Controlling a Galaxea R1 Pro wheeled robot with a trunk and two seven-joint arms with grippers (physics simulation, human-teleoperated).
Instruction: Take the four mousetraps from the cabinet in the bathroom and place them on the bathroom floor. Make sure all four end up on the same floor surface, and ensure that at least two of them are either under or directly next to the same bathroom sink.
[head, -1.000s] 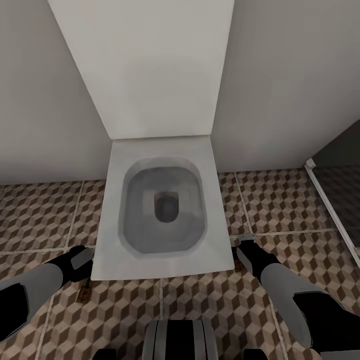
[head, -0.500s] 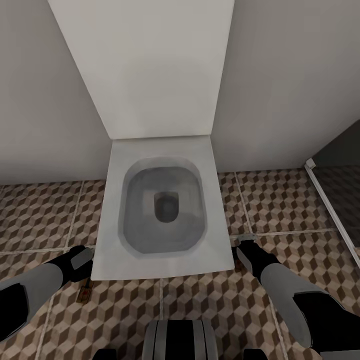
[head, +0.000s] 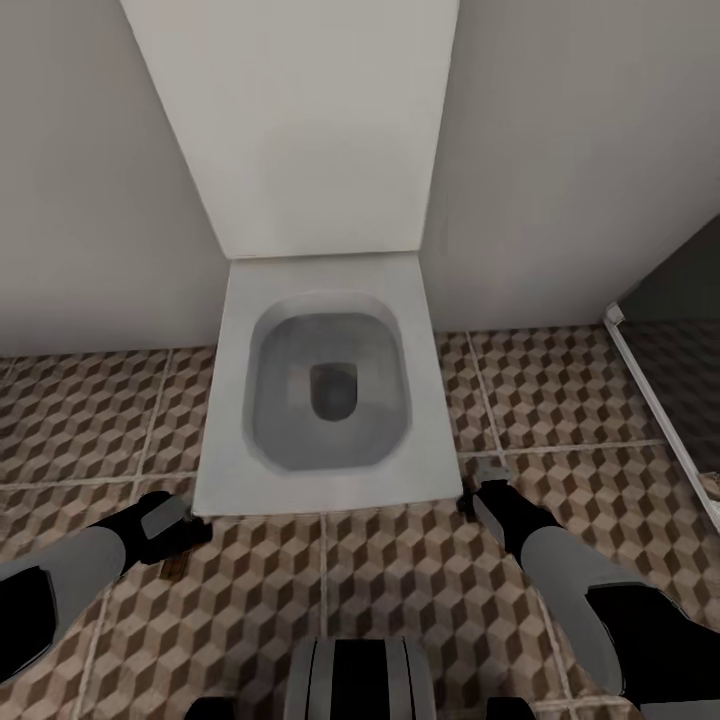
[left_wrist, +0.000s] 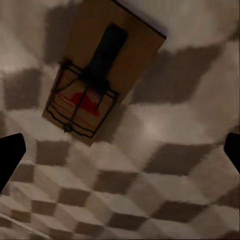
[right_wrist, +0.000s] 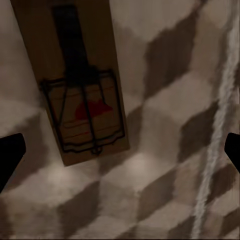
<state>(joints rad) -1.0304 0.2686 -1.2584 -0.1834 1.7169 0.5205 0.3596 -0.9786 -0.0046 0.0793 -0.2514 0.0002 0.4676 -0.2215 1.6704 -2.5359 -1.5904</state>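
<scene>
We are standing in front of the square white toilet (head: 318, 395) with both arms lowered to the bathroom floor (head: 560, 390), 1 on each side of its near corners. Our left gripper (left_wrist: 120, 152) has its fingers spread wide and released, and a mousetrap (left_wrist: 102, 72) lies flat on the tiles beyond them, clear of both tips; in the head view a sliver of that mousetrap (head: 172, 566) shows just beside the left gripper (head: 185, 528). Our right gripper (right_wrist: 120, 152) is likewise open and empty, with a second mousetrap (right_wrist: 75, 80) lying flat on the tiles ahead of it, near a pale grout line (right_wrist: 215, 125). We judge that these 2 traps are now set down, so the step in hand is to draw both arms away cleanly. To do it well, we should lift straight up off the floor before swinging, keep the fingers apart so no tip drags a slab, and avoid clipping the toilet's corners. The sink is not in front of us here, so we should check that the traps really sit near it.
</scene>
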